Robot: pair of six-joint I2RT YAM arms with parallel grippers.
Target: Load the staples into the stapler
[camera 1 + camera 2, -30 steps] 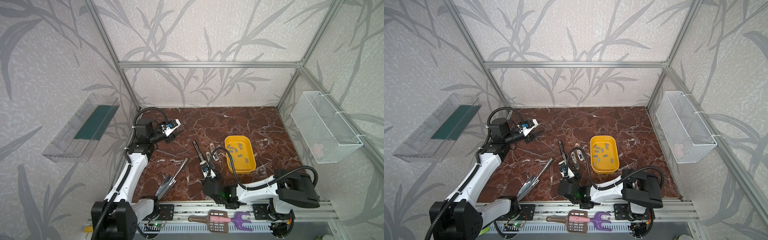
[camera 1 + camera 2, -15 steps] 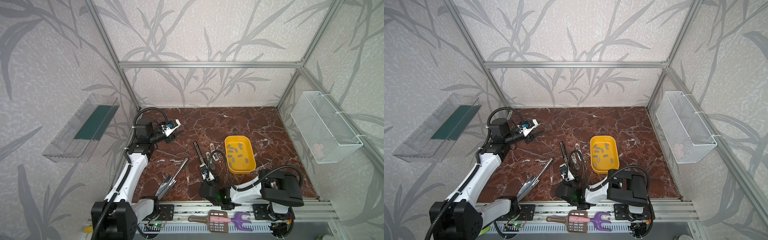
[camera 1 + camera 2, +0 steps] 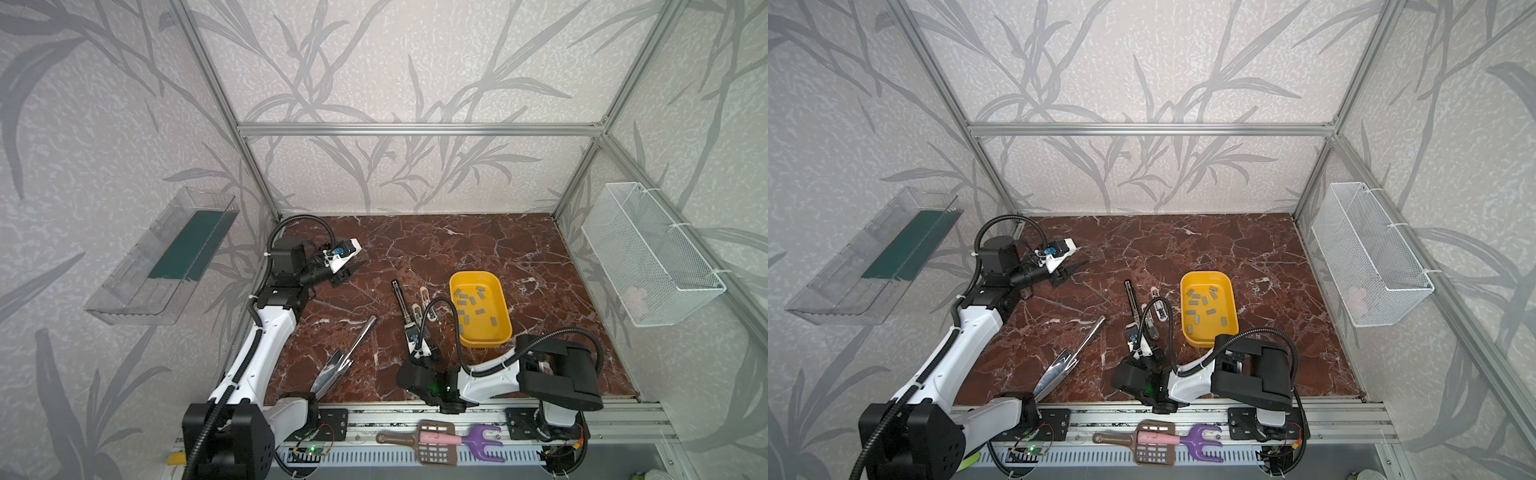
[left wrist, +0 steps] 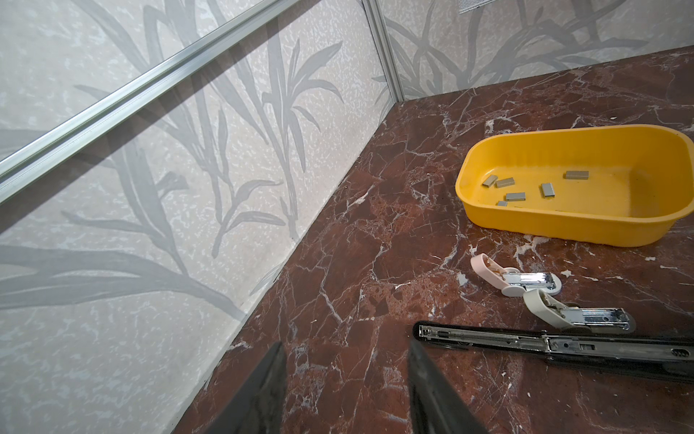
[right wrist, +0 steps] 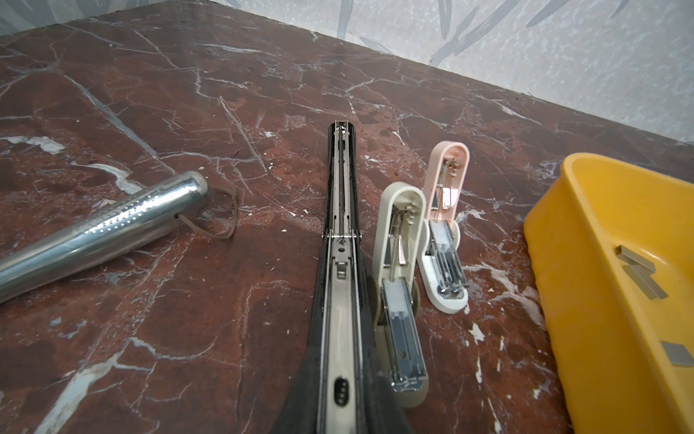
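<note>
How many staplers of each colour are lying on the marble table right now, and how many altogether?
Black stapler: 1
Cream stapler: 1
Pink stapler: 1
Total: 3

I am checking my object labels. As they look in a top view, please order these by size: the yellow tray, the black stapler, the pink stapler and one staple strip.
1. yellow tray
2. black stapler, its near end partly hidden
3. pink stapler
4. staple strip, lying in the tray
</note>
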